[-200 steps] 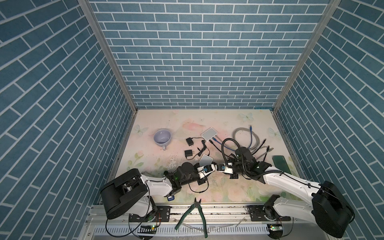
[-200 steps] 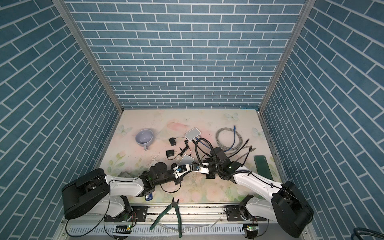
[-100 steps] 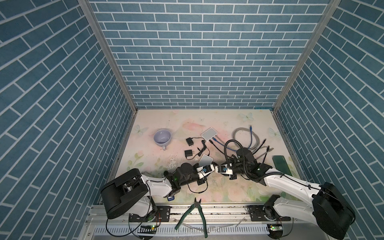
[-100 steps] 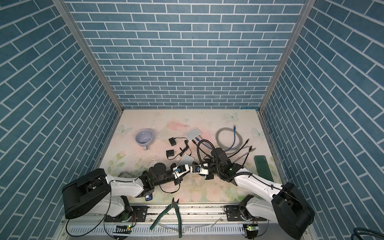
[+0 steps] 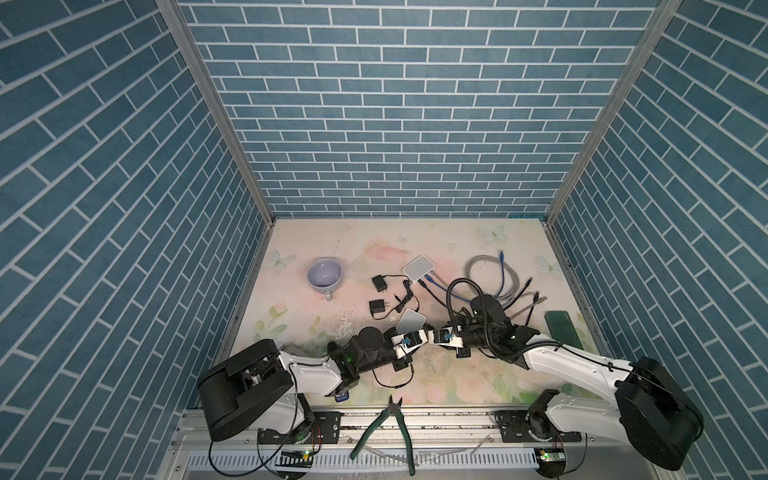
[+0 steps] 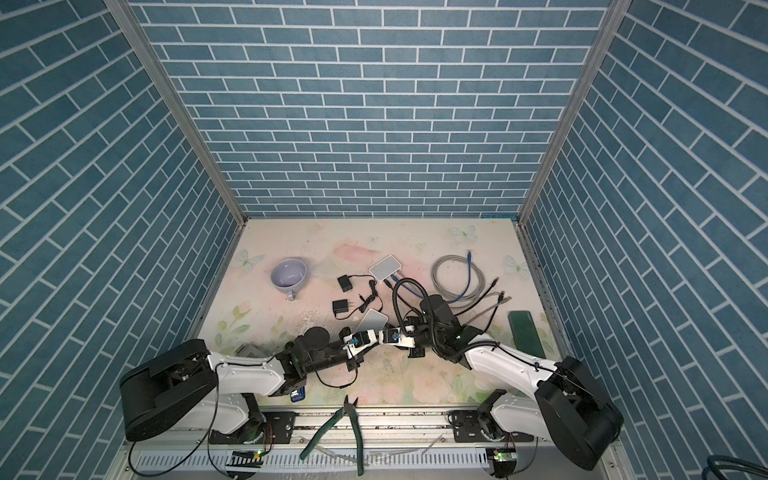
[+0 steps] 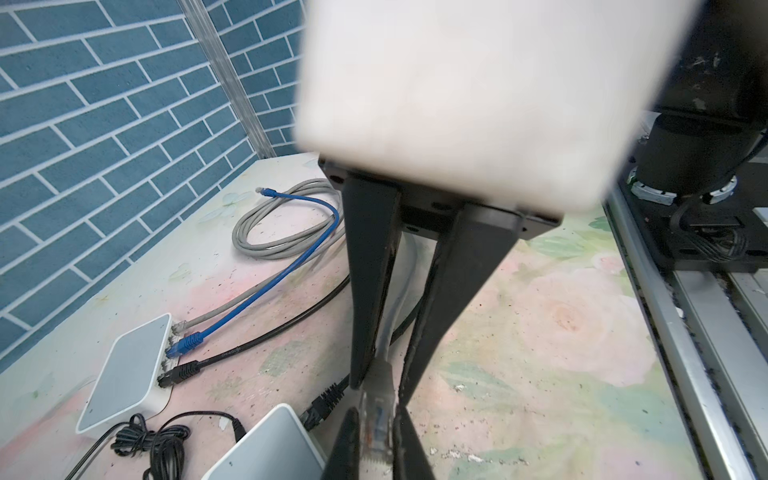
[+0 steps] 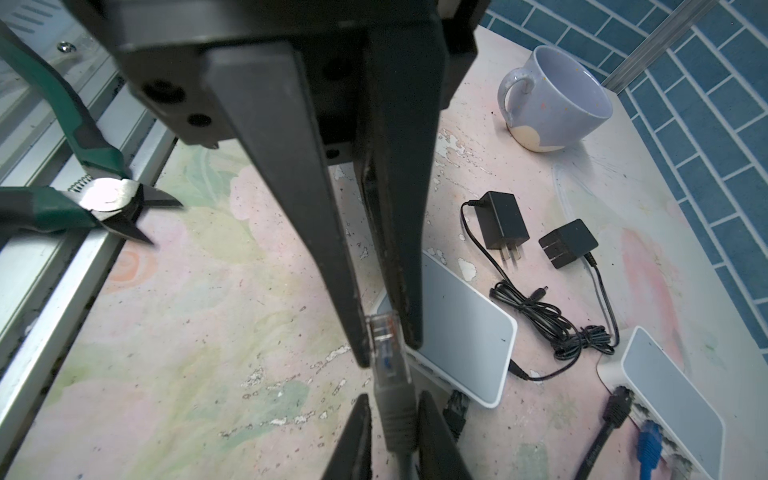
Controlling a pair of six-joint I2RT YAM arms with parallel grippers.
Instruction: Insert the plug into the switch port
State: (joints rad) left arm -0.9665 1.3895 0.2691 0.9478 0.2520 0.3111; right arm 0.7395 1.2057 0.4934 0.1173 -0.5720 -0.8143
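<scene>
The two arms meet tip to tip over the front middle of the table [image 5: 457, 245], sharing one cable end. The right gripper is clenched on the grey boot [image 8: 395, 415] just behind the plug [image 8: 384, 338], and the grey cable [image 7: 388, 316] runs back between its fingers [image 7: 368, 270]. The left gripper pinches the plug's clear head from the opposite side, its fingertips [image 7: 347, 444] pressed against both flanks (the contact end points toward its palm). So the plug hangs between the two grippers and sits in no port. Just beside it, toward the back wall, lies the nearer switch [image 5: 411, 321], a flat white box. A black connector [image 8: 455, 405] lies at its edge, and whether that one sits in a port cannot be told. The farther switch [image 5: 420, 268] lies well behind, with a blue, a grey and a black lead plugged into its side. The blue and grey ones lead to a loose coil [image 5: 492, 276] nearer the right wall. Two black power adapters [image 5: 379, 284] with tangled leads lie left of the switches, and a lilac mug [image 5: 324, 272] stands further left. Green-handled pliers [image 5: 390, 419] rest on the front rail [image 5: 457, 413], and a dark green flat slab [image 5: 562, 334] lies by the table's right edge.
</scene>
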